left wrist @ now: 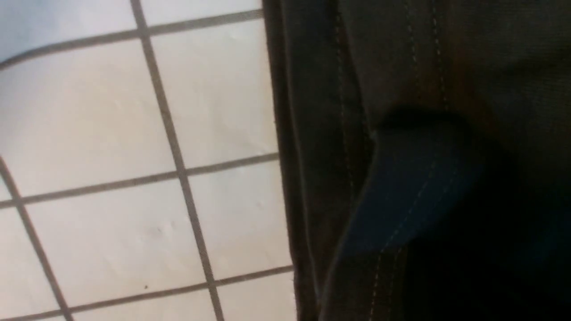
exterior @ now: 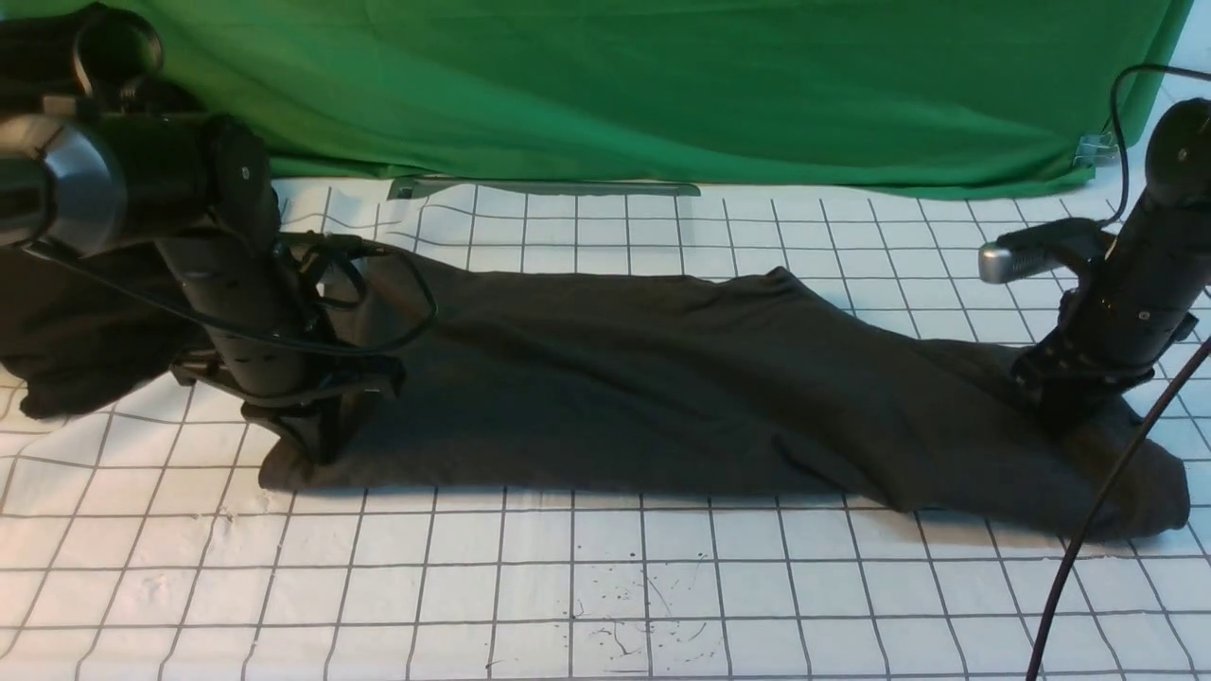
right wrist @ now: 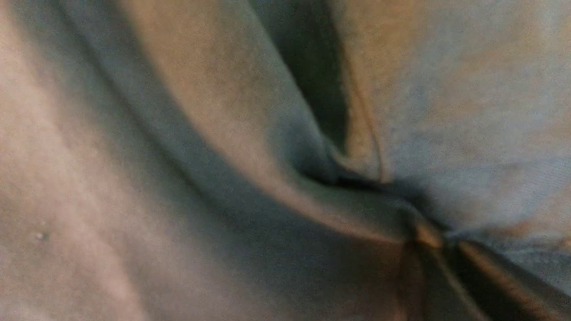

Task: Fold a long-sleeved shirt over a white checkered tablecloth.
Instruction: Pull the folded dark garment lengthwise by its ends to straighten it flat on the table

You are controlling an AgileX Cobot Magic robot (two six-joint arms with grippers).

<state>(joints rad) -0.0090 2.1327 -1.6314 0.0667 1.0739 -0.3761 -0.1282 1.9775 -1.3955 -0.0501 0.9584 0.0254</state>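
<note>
The long-sleeved shirt (exterior: 643, 378) lies as a long dark band across the white checkered tablecloth (exterior: 605, 577). My left gripper (exterior: 317, 440) is pressed down on the shirt's left end, shut on its stitched hem (left wrist: 401, 67), which rises in a fold beside bare tablecloth (left wrist: 111, 125). At the shirt's right end, my right gripper (exterior: 1064, 407) is down in the cloth. In the right wrist view the shirt (right wrist: 178, 133) fills the picture, and its folds run together into a pinch (right wrist: 426, 236) at the jaws. The cloth hides the right gripper's fingers.
A rumpled heap of black cloth (exterior: 66, 322) sits behind my left arm. A green backdrop (exterior: 662, 85) hangs along the table's far edge, with a metal strip (exterior: 544, 187) below it. A black cable (exterior: 1097, 530) runs down at the right. Ink specks (exterior: 634, 615) mark the near tablecloth.
</note>
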